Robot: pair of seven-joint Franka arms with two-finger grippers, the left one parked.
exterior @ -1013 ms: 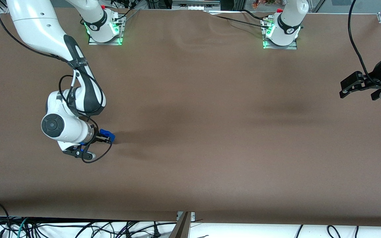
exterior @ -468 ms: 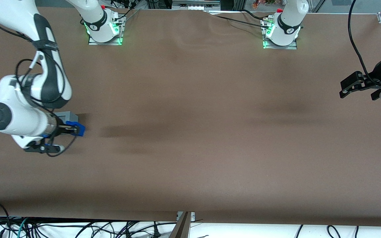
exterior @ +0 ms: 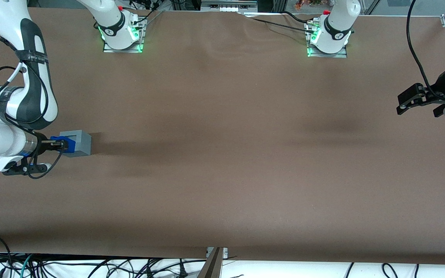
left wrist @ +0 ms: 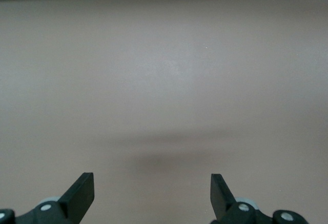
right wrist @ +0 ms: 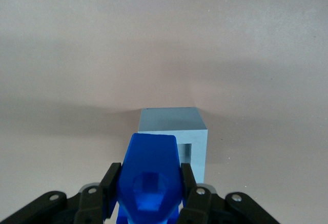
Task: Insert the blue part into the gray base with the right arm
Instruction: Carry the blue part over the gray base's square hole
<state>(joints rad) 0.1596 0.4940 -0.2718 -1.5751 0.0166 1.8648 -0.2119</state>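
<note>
**Operator:** State the tool condition and the location of the parts.

**Technician:** The gripper (exterior: 59, 145) of the right arm (exterior: 21, 81) sits at the working arm's end of the table (exterior: 222, 154), with both fingers pressed against the flanks of the blue part (exterior: 67, 143), pinching it. In the front view the blue part overlaps the gray base (exterior: 77, 143) on the base's 9 o'clock edge. In the right wrist view the blue part (right wrist: 149, 178) hangs in front of the gray base (right wrist: 174, 131), and the square recess shows only as a sliver beside it. Whether the part touches the base cannot be determined.

**Operator:** What does the step in hand require?

**Technician:** In my judgement this is the alignment stage ahead of insertion. Centre the part over the recess first; it appears offset from the opening, toward the gripper. Square the part's faces to the recess walls before descending, since a wedge-like block will likely jam if rotated. Lower slowly and vertically.

**Operator:** Hazards?

**Technician:** The base stands loose on the table. A sideways nudge from the part or a finger could slide or tip it. Hold the pinch until the part seats, then spread the fingers and lift straight up.
</note>
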